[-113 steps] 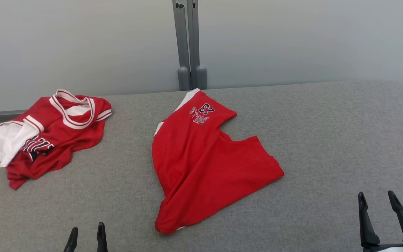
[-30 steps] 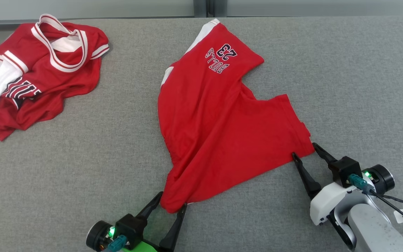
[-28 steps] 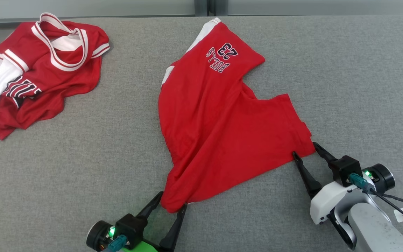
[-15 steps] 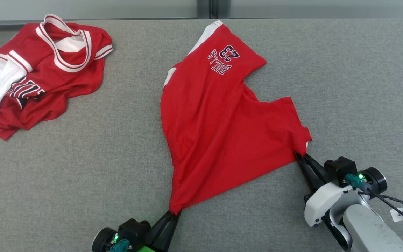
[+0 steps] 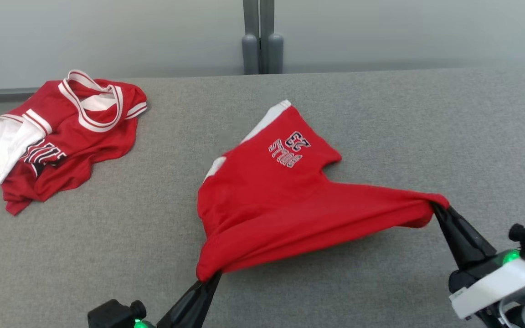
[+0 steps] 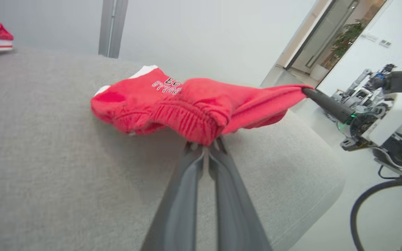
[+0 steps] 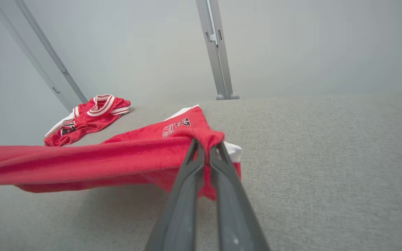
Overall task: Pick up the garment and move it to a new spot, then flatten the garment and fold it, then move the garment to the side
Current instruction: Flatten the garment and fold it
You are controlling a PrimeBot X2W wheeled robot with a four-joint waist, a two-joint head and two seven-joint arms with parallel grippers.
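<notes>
Garment (image 5: 285,214) lettered BULLS 23, jersey (image 5: 75,136) well apart

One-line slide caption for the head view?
Left gripper and right gripper hold the shorts stretched, near edge off the table; jersey lies far left.

the shorts (image 5: 285,205) lie mid-frame in the head view on the padded table (image 5: 449,127), with their near edge lifted off it. the left gripper (image 5: 210,278), at the bottom left of centre, grips one corner, and the right gripper (image 5: 438,210), at the lower right, grips the other. the shorts' far end rests on the table. a jersey (image 5: 62,136) lies well apart in the upper left, near the table's left edge. two posts (image 5: 260,41) stand behind the table at top centre.
</notes>
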